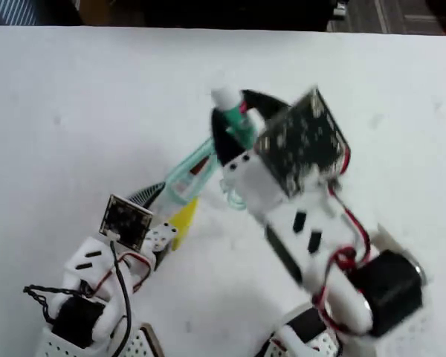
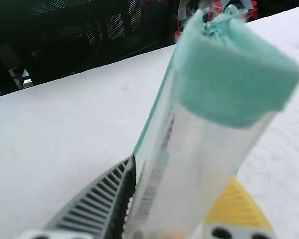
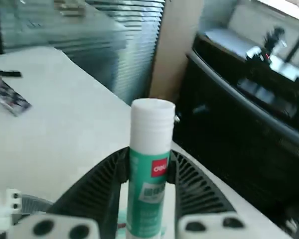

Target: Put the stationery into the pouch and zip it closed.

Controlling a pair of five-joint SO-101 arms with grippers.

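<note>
1. Looks like an office or a small lab room.
2. White table (image 1: 74, 89) with a plain top, carrying small robot arms (image 1: 305, 223) with bare circuit boards (image 1: 301, 141) and loose wires (image 1: 121, 279).
3. Slatted window blinds (image 3: 65, 30) past the table's far edge, next to a beige wall strip (image 3: 179, 45).
4. Long black cabinet or desk (image 3: 239, 129) standing off the table's edge, bright daylight above it.
5. Dark mesh panels (image 2: 89, 30) behind the table's far edge, seen from the left wrist.
</note>
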